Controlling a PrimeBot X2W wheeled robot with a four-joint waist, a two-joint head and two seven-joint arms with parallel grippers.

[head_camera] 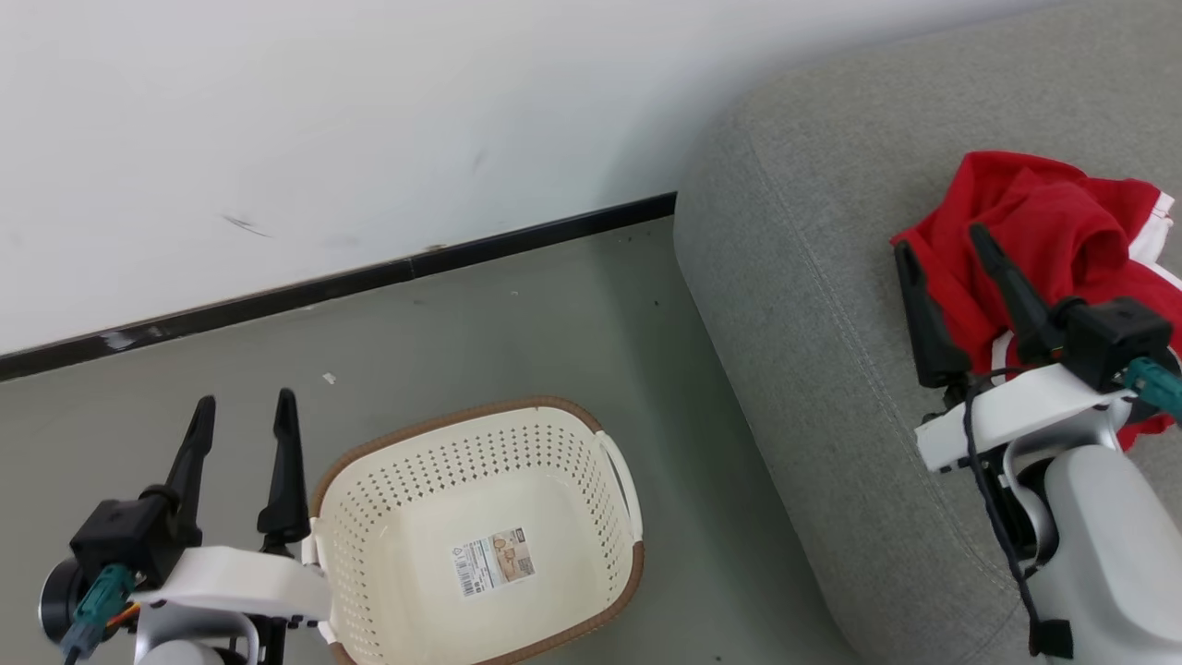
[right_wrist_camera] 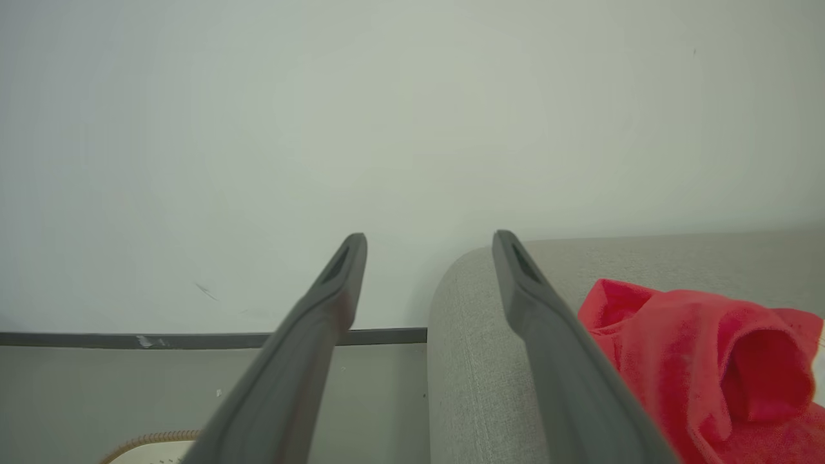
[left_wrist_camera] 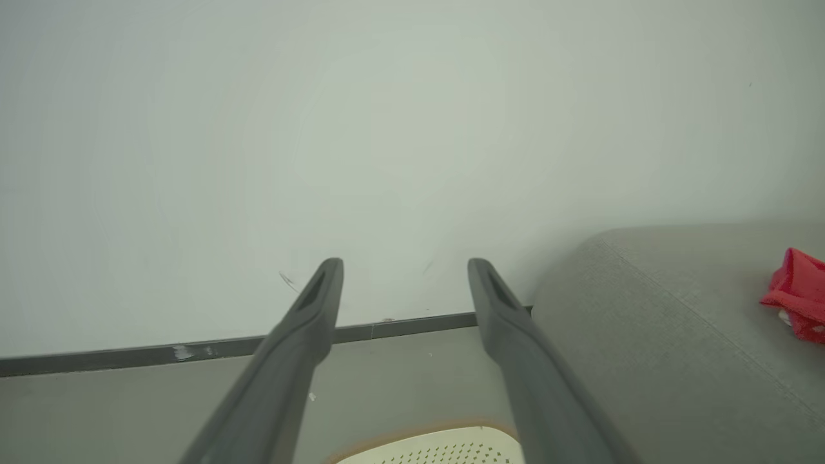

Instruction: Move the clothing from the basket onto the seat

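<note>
The red clothing [head_camera: 1043, 231] lies bunched on the grey seat [head_camera: 813, 277] at the right, with white trim at its edge. My right gripper [head_camera: 942, 242] hovers open over the seat just left of the clothing [right_wrist_camera: 709, 361], nothing between its fingers. On the floor sits the cream basket [head_camera: 480, 536] with a brown rim; inside it I see just a label sticker. My left gripper [head_camera: 245, 402] stands open beside the basket's left rim, holding nothing. The left wrist view catches the basket rim [left_wrist_camera: 438, 444], the seat [left_wrist_camera: 644, 335] and a bit of clothing [left_wrist_camera: 799, 293].
A white wall [head_camera: 323, 120] with a dark baseboard [head_camera: 369, 272] runs behind the basket. Grey-green floor [head_camera: 517, 332] lies between basket and seat. My right forearm [head_camera: 1108, 536] hangs over the seat's front part.
</note>
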